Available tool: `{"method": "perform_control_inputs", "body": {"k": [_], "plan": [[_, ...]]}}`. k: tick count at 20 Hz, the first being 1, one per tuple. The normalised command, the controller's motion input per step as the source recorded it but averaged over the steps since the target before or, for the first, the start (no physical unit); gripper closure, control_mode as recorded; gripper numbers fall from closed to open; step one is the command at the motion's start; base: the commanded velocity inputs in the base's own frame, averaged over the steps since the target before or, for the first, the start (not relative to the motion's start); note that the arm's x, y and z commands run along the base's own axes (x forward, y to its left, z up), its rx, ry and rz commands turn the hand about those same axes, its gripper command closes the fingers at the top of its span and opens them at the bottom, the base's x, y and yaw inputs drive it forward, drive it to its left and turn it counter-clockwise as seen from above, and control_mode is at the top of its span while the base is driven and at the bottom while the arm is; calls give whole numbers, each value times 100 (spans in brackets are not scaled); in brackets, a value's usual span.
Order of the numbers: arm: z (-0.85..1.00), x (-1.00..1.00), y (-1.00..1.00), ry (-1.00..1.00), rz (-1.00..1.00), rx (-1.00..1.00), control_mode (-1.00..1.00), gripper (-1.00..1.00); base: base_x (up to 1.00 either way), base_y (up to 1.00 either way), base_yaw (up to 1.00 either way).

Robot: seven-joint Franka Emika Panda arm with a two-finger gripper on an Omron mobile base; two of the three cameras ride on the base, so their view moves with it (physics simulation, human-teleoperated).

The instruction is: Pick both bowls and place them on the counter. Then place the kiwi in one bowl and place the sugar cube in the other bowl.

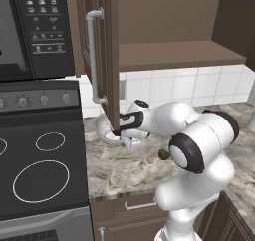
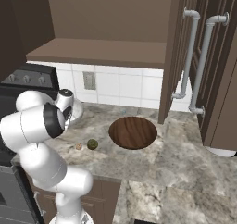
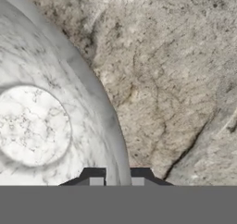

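Risk in the left base view is a tip: the arm reaches low and left, and the gripper [image 1: 130,141] pinches the rim of the marbled bowl [image 1: 107,133] beside the open cabinet door [image 1: 102,56], so a careless release could rock it, while kiwi [image 1: 163,154] and sugar cube [image 1: 150,160] lie on the counter [image 1: 114,170] nearby. In the right base view the wooden bowl [image 2: 133,132] rests well apart. In the hand view both fingers [image 3: 96,177] straddle the bowl's wall, nearly closed on it.
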Motion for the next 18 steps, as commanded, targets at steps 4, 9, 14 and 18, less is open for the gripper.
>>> {"method": "perform_control_inputs", "body": {"k": [4, 9, 14, 18], "plan": [[1, -18, 0, 7, -6, 0, -100, 100, 0, 0, 0], [8, -21, -2, 6, -4, 0, -100, 100, 0, 0, 0], [10, -17, -6, 6, -3, 0, -100, 100, 0, 0, 0], [0, -7, -8, 3, -4, 0, -100, 100, 0, 0, 0]]}}
